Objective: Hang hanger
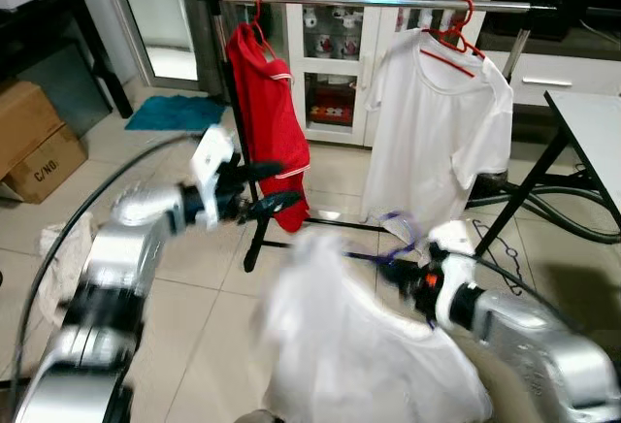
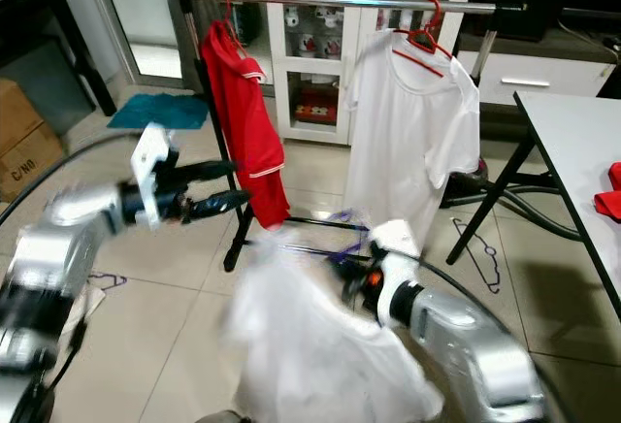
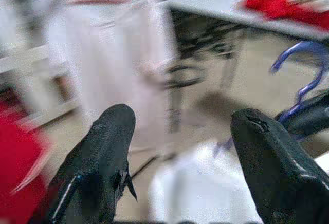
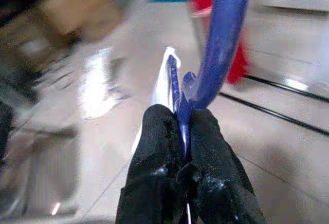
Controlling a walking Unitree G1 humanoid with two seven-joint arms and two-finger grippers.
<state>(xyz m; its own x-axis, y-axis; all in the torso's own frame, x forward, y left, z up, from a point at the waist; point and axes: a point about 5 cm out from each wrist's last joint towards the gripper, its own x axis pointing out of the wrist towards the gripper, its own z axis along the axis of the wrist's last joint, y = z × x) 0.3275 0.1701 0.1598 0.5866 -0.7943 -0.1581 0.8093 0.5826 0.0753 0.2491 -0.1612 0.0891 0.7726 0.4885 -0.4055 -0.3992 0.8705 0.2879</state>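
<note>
My right gripper (image 1: 400, 270) is shut on a blue hanger (image 4: 218, 44) that carries a white garment (image 1: 359, 345), blurred and low in front of me. In the right wrist view the two black fingers (image 4: 154, 147) pinch the hanger's neck below its hook. My left gripper (image 1: 277, 182) is raised at the left with its fingers (image 3: 103, 152) apart and nothing between them, close to the red shirt (image 1: 267, 113). A metal clothes rail (image 1: 369, 0) spans the back. The red shirt hangs on it at the left, a white T-shirt (image 1: 432, 142) on a red hanger at the right.
A white cabinet (image 1: 340, 45) stands behind the rail. A grey table (image 1: 592, 122) with black legs is at the right. Cardboard boxes (image 1: 34, 142) sit at the far left and a teal mat (image 1: 175, 113) lies on the tiled floor.
</note>
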